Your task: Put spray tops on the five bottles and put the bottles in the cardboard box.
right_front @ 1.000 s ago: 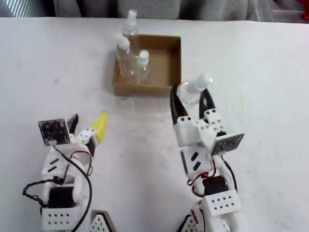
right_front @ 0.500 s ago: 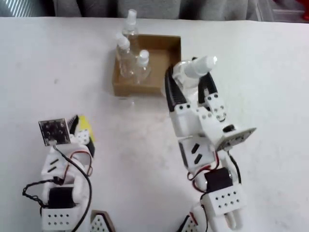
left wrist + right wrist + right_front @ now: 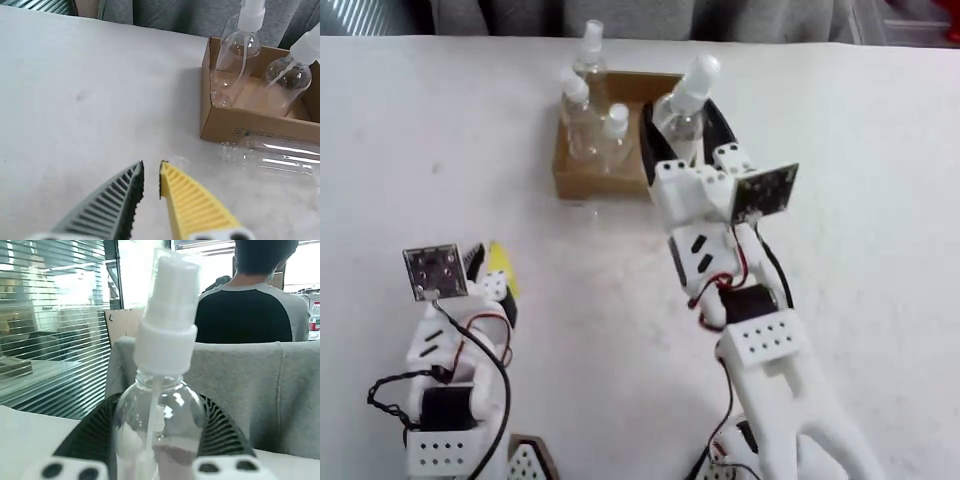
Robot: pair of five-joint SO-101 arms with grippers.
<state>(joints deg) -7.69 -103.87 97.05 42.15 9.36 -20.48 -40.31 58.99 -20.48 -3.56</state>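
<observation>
From above, my right hand [image 3: 682,112] grips a capped bottle [image 3: 692,80] over the cardboard box's [image 3: 620,182] free right half. At my left wrist, my left hand [image 3: 151,170] is nearly closed and empty over open table [image 3: 75,100], and a topless bottle [image 3: 270,155] lies along the box's front wall. At my right wrist, the capped bottle stands upright in my grip.

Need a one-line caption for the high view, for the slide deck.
Right arm, jaws shut on a capped bottle, holds it above the box beside three others.

The cardboard box [image 3: 595,185] is brown, each upright bottle [image 3: 682,118] clear with a white spray top [image 3: 700,72]. The left gripper [image 3: 151,172] is ribbed yellow and grey, the right gripper [image 3: 159,450] black.
</observation>
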